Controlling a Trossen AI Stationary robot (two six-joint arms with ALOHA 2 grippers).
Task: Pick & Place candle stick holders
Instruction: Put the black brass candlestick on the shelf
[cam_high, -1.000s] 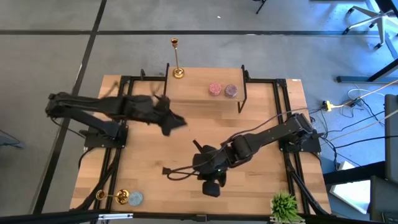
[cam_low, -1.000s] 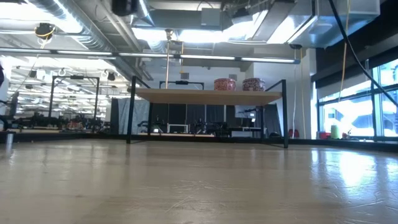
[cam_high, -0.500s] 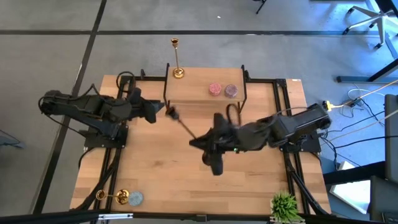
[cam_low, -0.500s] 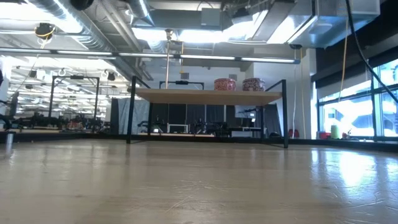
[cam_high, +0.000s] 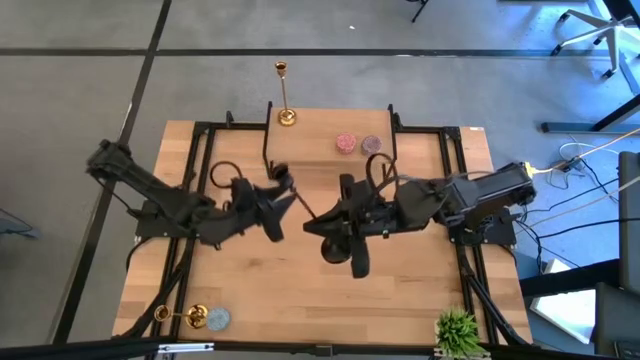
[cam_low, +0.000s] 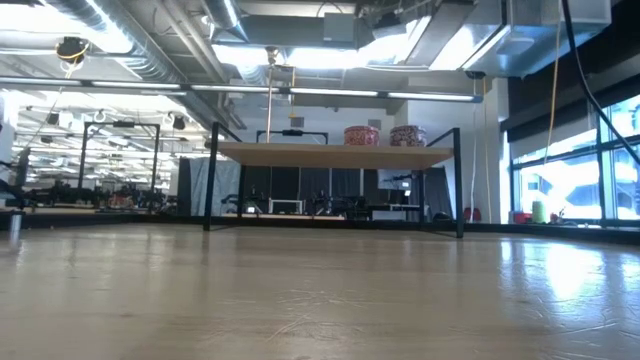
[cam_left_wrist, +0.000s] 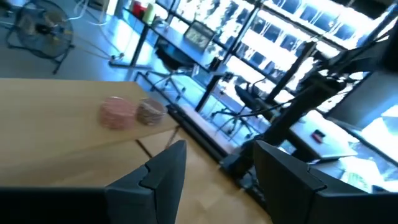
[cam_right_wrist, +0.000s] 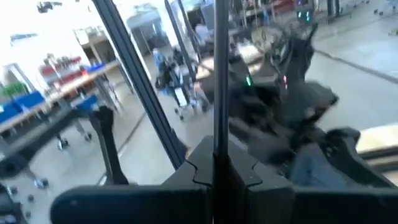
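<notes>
Progress looks about half made, by my reading: only the right gripper carries anything. My left gripper hangs over the middle of the wooden table with its fingers partly apart and nothing between them. The right gripper, just beside it towards the right arm's side, is closed up tight on the thin stem of a black candlestick. A little way beyond the left gripper, a slim shiny brass candlestick with a thin stem, a flared round base and a small cup stands upright on the corner of the raised wooden shelf with black legs; I count that one as placed. Farther along the shelf from it sit a pink round candle and a mauve round candle, touching or nearly so. Well apart from both grippers, behind the left one at the table's front corner, the second brass candlestick seems to lie on its side beside a blue-grey disc, though I cannot be sure of its tilt. I judge that it has yet to be fetched. As for pose, the left arm reaches in from its base, folded low, its wrist aimed at the shelf. The right arm stretches in to mid-table, its wrist pointing at the other arm.
</notes>
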